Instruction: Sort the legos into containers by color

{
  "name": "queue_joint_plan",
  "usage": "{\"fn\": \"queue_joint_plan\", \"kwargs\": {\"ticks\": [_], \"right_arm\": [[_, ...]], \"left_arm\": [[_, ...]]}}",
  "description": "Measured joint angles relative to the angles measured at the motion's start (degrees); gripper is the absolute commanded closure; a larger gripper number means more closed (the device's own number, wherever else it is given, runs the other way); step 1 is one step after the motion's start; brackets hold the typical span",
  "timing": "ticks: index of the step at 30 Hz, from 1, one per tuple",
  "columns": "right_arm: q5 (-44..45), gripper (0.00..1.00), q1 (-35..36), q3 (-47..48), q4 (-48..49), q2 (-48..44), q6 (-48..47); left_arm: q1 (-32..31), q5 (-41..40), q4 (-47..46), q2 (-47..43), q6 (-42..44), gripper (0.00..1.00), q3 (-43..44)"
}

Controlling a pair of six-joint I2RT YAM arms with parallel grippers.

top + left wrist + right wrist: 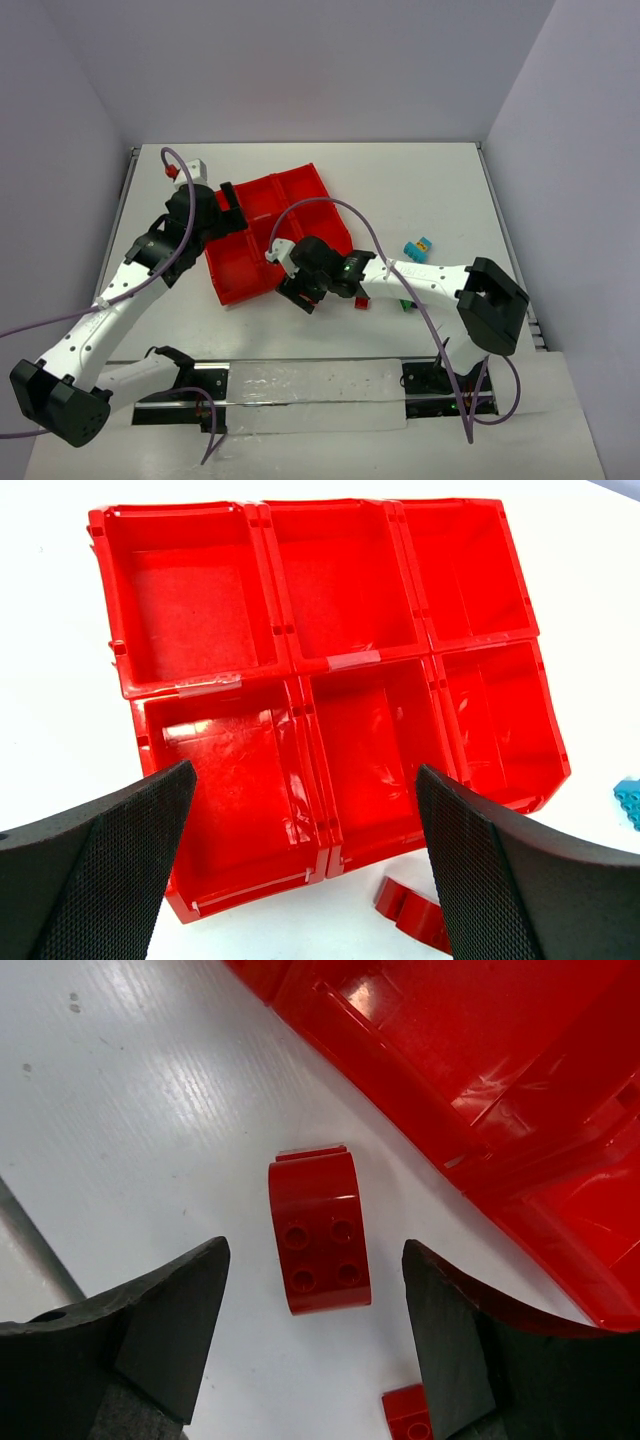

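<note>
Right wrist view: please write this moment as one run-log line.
right gripper: open, straddling red brick | brick: on table, beside tray | left gripper: open, facing tray

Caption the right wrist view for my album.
Right gripper, jaws open, flanks a red lego beside the red tray.

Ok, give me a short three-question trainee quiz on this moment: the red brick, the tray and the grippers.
1. True or false: the four-stud red brick lies inside the tray.
2. How many compartments does the tray show in the left wrist view? A four, B six, C nine.
3. Fill in: the brick lies untouched between the open jaws of the ___ gripper.
Key: 1 false, it lies on the table beside the tray; 2 B; 3 right gripper.
</note>
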State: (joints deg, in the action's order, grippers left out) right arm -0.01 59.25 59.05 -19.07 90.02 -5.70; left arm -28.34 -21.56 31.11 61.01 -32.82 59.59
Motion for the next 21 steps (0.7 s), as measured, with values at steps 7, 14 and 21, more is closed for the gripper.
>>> {"fn": "queue_joint_plan", "kwargs": {"ticks": [7,14,21], "right_arm": [[1.29,0.45,0.01,0.06,0.0,1.62,-0.44],[1.55,0.77,0.01,0.21,0.02,1.73,-0.65],[1.52,0.98,0.04,0.21,-0.64,1.03,-0.09]], "left_arm": [[0.0,0.61,-0.04,0.02,0.02,0.01,0.0],[0.0,0.83,-0.12,0.02,0.02,0.01,-0.04],[0.0,0.86,-0.85,0.09,0.01,0.01,-0.66]]}}
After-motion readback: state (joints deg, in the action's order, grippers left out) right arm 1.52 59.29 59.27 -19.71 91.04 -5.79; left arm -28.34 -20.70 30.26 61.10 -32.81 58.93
